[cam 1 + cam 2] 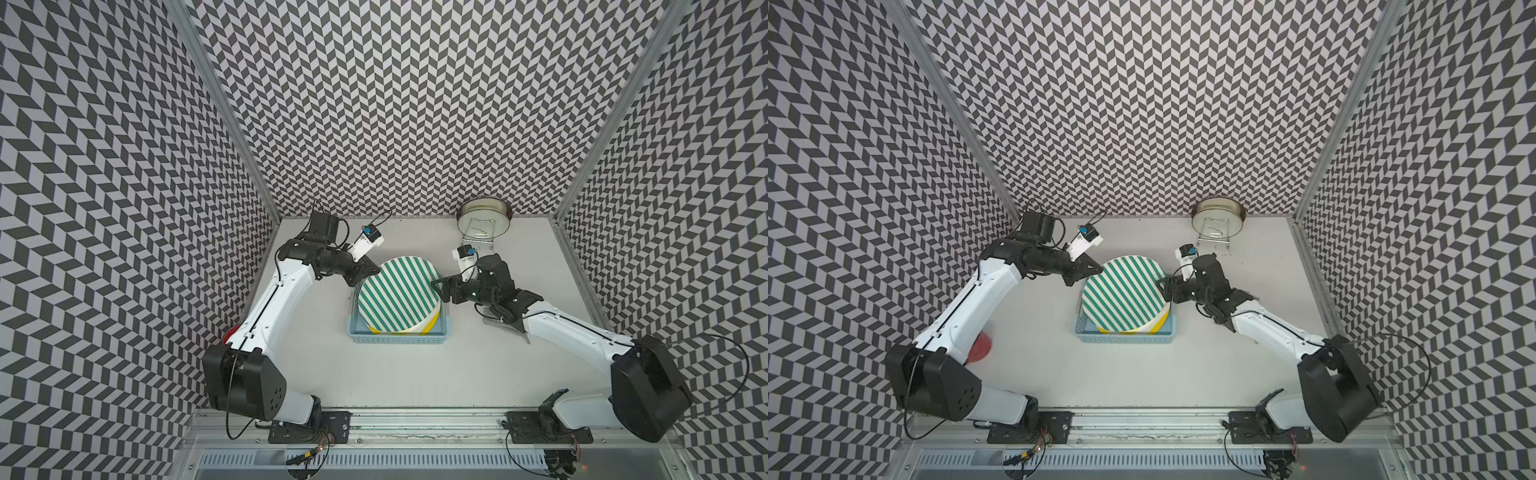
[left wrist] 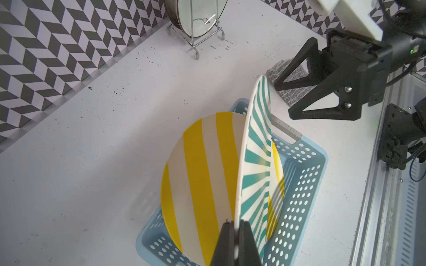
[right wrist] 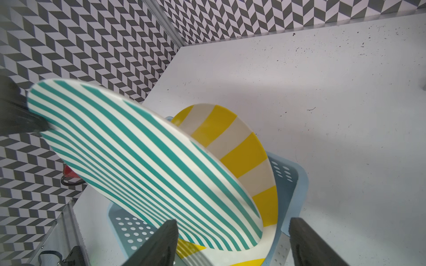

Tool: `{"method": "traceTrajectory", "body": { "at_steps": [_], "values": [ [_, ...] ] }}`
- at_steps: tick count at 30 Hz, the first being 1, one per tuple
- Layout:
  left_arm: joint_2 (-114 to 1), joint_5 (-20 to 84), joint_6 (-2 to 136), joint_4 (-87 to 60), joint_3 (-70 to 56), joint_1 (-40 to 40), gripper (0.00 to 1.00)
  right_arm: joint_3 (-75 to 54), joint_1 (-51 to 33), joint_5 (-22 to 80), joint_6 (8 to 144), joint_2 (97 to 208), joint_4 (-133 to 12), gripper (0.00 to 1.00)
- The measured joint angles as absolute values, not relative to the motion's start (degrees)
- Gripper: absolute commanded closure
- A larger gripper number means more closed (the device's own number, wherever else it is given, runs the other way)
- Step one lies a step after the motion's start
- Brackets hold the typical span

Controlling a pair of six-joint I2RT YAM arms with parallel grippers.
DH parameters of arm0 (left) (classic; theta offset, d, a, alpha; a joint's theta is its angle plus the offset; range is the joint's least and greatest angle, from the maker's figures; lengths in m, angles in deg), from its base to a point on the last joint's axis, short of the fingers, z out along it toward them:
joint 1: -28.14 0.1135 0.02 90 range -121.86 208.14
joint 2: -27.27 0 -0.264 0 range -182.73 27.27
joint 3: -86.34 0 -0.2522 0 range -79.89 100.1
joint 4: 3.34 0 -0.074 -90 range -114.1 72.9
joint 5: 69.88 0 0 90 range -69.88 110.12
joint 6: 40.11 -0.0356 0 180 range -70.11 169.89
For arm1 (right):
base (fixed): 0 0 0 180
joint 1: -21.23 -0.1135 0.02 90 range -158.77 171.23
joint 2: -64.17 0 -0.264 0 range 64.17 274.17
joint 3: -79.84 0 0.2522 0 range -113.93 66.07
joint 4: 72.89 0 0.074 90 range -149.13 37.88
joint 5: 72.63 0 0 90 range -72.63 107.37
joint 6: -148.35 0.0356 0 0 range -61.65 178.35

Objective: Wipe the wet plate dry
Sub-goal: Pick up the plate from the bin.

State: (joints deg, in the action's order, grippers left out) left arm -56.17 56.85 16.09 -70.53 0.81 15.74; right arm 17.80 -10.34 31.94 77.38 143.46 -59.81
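The left end effector [image 1: 369, 273] is clenched on the far-left rim of the green-striped plate [image 1: 399, 295]. The plate stands tilted above the blue basket [image 1: 399, 338] at mid-worktop. In both top views the right end effector [image 1: 439, 286] sits at the plate's right rim with its jaws spread. A yellow-striped plate [image 1: 433, 323] peeks out beneath, inside the basket. The worktop [image 1: 415, 374] is a pale, matt slab. Black-and-white chevron walls [image 1: 415, 104] close it in on the left, far and right sides, with metal posts in the far corners. An aluminium rail [image 1: 415, 419] runs along the near edge. At the far right a round dish [image 1: 484, 220] stands on edge in a wire rack [image 1: 477, 238]. A red object [image 1: 982, 347] shows under the left arm, near left.

From the left wrist, the left end effector [image 2: 235, 230] pinches the green-striped plate [image 2: 255, 161] by its rim, seen edge-on. The yellow-striped plate [image 2: 202, 172] lies in the basket [image 2: 299, 184] below. The right end effector [image 2: 284, 101] is released, and a grey cloth [image 2: 280, 68] lies on the worktop [image 2: 92, 161] behind it, right of the basket. Small dark flecks speckle the surface.

From the right wrist, the right end effector [image 3: 232, 244] has its fingers wide apart, with the green-striped plate's [image 3: 138, 149] lower rim between them. Contact cannot be made out.
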Motion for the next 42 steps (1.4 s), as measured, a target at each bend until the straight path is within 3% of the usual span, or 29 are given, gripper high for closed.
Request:
{"method": "traceTrajectory", "body": {
  "at_steps": [12, 19, 28, 32, 36, 38, 42],
  "values": [
    [-56.06, 55.67, 13.49, -74.20, 0.94, 10.52, 1.00, 18.83, -10.08, 34.23, 76.48, 143.33, -62.59, 0.21],
    [-55.97, 53.83, 13.51, -74.15, 0.94, 8.40, 1.00, 20.05, -10.08, 36.33, 75.76, 142.54, -63.44, 0.31],
    [-56.67, 52.00, 12.18, -74.50, 1.05, 5.97, 0.81, 20.62, -10.01, 37.95, 75.24, 142.04, -64.40, 0.48],
    [-57.94, 51.65, 11.39, -75.07, 1.03, 5.16, 0.79, 21.10, -9.97, 38.30, 75.26, 141.71, -65.04, 0.52],
    [-58.77, 51.45, 10.89, -75.29, 1.03, 4.88, 0.85, 21.26, -9.97, 38.65, 75.30, 141.56, -65.50, 0.52],
    [-58.99, 51.43, 10.95, -75.42, 1.03, 4.86, 1.00, 21.26, -9.97, 38.76, 75.28, 141.43, -65.54, 0.51],
    [-58.97, 52.46, 12.94, -76.17, 1.29, 5.12, 1.00, 21.76, -9.99, 38.52, 75.65, 140.20, -65.32, 0.47]
  ]
}}
